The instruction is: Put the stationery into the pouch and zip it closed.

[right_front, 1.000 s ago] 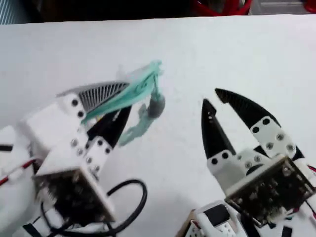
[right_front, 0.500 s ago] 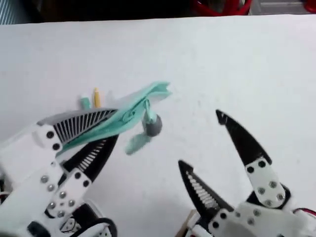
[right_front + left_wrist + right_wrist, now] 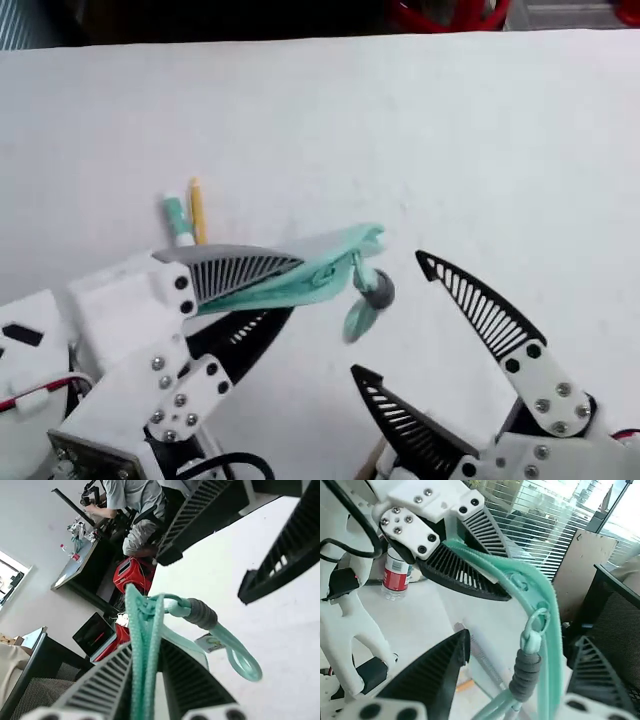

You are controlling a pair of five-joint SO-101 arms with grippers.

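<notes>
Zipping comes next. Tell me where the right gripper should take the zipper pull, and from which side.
Take the zipper pull by its grey sleeve, likely its firmest part. It hangs free off the end of the pouch clamped in the left gripper, so bring the open right gripper in from that free end, fingers either side.

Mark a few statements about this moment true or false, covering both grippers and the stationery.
1. The left gripper is shut on the pouch. True.
2. The right gripper is shut on the pull. False: it is open, and the pull hangs free between its fingers.
3. A pencil and a pen lie on the table. True.
4. The pouch lies flat on the table. False: the left gripper holds it on edge.
</notes>
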